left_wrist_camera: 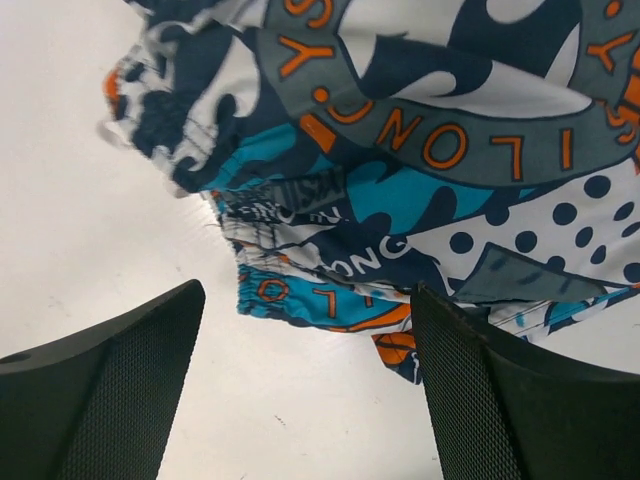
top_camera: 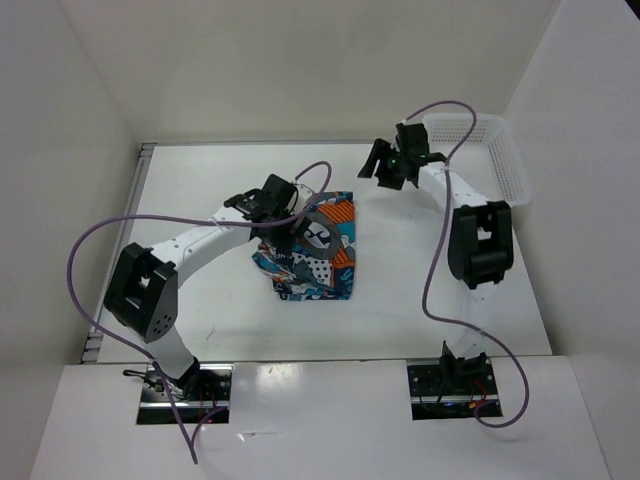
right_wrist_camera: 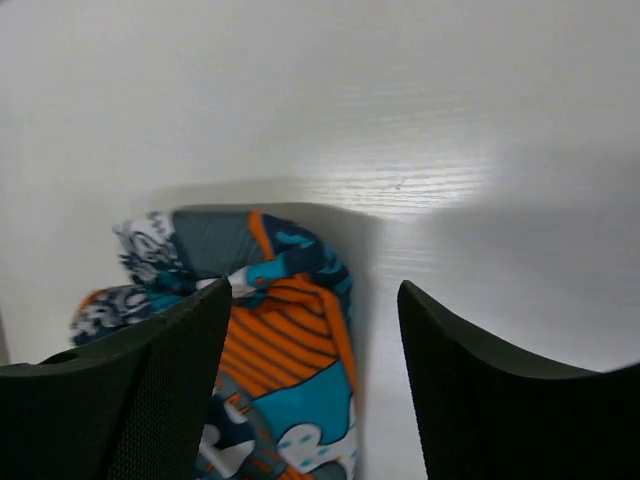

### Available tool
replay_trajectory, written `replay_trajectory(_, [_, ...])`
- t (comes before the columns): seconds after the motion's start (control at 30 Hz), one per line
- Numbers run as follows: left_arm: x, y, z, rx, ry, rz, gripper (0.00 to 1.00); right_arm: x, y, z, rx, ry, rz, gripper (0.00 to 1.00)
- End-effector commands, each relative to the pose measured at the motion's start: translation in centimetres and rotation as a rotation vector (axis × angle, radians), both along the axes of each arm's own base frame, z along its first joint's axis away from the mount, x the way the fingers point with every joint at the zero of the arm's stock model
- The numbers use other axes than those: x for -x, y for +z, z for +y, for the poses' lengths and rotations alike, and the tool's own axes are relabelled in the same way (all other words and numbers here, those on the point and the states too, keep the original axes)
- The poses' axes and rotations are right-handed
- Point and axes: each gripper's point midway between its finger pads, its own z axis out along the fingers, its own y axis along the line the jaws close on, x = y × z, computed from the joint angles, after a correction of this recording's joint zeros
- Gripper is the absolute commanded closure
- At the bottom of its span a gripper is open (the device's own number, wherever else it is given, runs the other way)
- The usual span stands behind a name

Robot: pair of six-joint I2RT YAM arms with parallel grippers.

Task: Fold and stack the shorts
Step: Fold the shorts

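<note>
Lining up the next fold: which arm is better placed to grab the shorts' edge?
Probably left. The left gripper hangs open right over the shorts, with a bunched edge in line between its fingers. The right gripper, also open, sits off by the basket, apart from the cloth.

Covering part of the shorts (top_camera: pixel 325 265) with the left arm (top_camera: pixel 200 240) overhead. Cropping them at top and right in the left wrist view. Losing them behind a finger (right_wrist_camera: pixel 130 410) and the bottom edge in the right wrist view.
</note>
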Motion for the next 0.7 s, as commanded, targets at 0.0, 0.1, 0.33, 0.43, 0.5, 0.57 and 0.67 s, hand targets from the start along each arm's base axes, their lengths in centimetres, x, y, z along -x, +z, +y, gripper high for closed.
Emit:
replay_trajectory(0.0, [0.6,-2.4,-0.3,-0.003,-0.021,0.067,0.10,-0.6,-3.1,2.3,-0.023,0.129,0.050,0.27])
replay_trajectory(0.1, [1.0,-3.4,-0.6,0.007,-0.033,0.089,0.10,-0.5,-5.0,3.5,-0.045,0.182,0.085,0.24])
replay_trajectory(0.33, [1.5,-7.1,-0.4,-0.025,-0.034,0.153,0.08,-0.3,-6.8,6.6,-0.078,0.261,0.078,0.23])
replay_trajectory(0.43, [1.8,-8.0,-0.2,-0.031,-0.034,0.163,0.12,0.3,-7.7,7.7,-0.119,0.283,0.106,0.29])
replay_trajectory(0.5, [1.6,-8.3,-0.1,-0.041,-0.028,0.158,0.17,0.4,-9.4,7.7,-0.125,0.273,0.137,0.36])
replay_trajectory(0.57, [1.9,-9.3,0.3,-0.063,-0.023,0.180,0.23,0.3,-10.1,7.8,-0.129,0.264,0.164,0.39])
replay_trajectory(0.67, [1.9,-9.7,0.5,-0.075,-0.018,0.183,0.27,0.0,-11.5,7.8,-0.124,0.261,0.205,0.39])
